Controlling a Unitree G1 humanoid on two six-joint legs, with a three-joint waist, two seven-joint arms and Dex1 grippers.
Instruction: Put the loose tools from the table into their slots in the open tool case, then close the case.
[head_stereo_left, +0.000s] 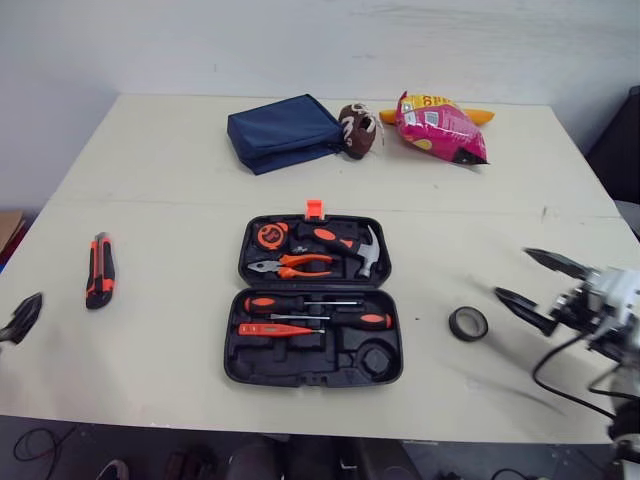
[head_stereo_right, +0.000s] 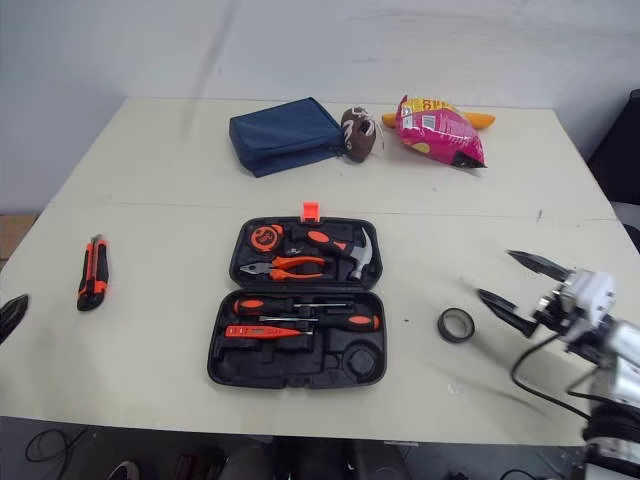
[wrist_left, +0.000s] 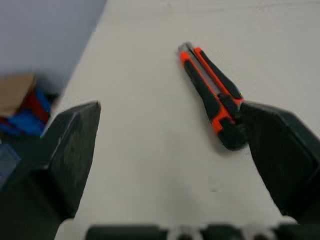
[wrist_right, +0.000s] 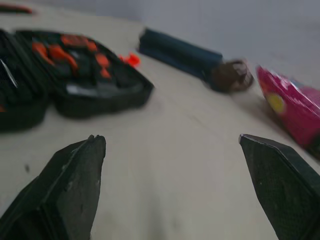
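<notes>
The black tool case (head_stereo_left: 232, 352) lies open at the table's middle. Its far half holds a tape measure, pliers (head_stereo_left: 295, 265) and a hammer; its near half holds screwdrivers. An orange-and-black utility knife (head_stereo_left: 100, 270) lies loose far to the left. A black tape roll (head_stereo_left: 468, 323) lies loose to the right of the case. My left gripper (wrist_left: 170, 107) is open at the table's left edge, with the knife (wrist_left: 212, 97) just beyond its fingers. My right gripper (head_stereo_left: 512, 272) is open and empty, right of the tape roll and a little apart from it.
At the back of the table sit a navy pouch (head_stereo_left: 283, 131), a small brown object (head_stereo_left: 357, 130) and a pink snack bag (head_stereo_left: 440, 127). A cable hangs from my right wrist near the table's front right corner.
</notes>
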